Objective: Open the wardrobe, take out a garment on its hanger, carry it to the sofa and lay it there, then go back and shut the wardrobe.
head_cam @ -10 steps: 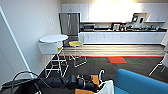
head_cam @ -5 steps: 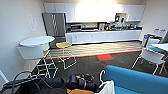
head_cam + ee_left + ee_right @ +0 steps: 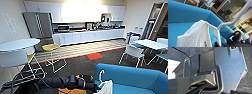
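The blue sofa [image 3: 130, 77] fills the near right of the room, its curved back rising toward the right, and the white shirt [image 3: 106, 88] on its white hanger [image 3: 100, 75] hangs at the sofa's near left end, over the seat. From the left wrist, the shirt [image 3: 193, 36] drapes from the hanger [image 3: 218, 26] in front of the blue seat and back. The left tool sits low at the near edge beside the hanger; dark arm parts hide its fingers, but it grips the hanger. The right wrist shows the robot's own dark plate and grey carpet; the right tool's state cannot be told. Open dark carpet [image 3: 82, 63] lies ahead between the sofa and a yellow-seated stool [image 3: 51, 47], with an orange tile [image 3: 95, 55] farther on. A round white table [image 3: 18, 45] stands at the left, a white table with chairs [image 3: 152, 45] at the right, and a kitchen counter [image 3: 87, 32] along the far wall. A dark mark on the shirt is too blurred to read.
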You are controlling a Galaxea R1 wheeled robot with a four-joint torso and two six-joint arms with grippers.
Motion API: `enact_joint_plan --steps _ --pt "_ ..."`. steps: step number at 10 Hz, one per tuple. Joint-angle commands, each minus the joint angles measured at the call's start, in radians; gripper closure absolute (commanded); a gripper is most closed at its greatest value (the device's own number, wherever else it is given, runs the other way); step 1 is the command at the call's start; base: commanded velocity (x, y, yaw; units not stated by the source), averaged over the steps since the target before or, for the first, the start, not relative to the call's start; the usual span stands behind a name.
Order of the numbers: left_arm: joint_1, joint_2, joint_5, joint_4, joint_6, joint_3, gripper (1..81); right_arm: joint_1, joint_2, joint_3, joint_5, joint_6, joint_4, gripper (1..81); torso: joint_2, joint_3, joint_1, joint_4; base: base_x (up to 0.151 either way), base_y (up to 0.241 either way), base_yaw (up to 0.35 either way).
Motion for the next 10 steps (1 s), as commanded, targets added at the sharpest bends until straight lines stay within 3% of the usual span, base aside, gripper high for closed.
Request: enact_joint_plan --steps 1,10 --pt "-0.150 0.003 -0.036 0.017 0.010 0.046 81.1 0.031 0.007 0.006 -0.049 0.001 -0.004 1.0 0.000 0.000 0.001 0.000 0.000 0.000 -0.369" --pt "-0.129 -0.001 -0.034 0.018 0.012 0.044 81.1 0.026 0.007 0.006 -0.048 -0.001 -0.004 1.0 0.000 0.000 0.001 0.000 0.000 0.000 -0.371"
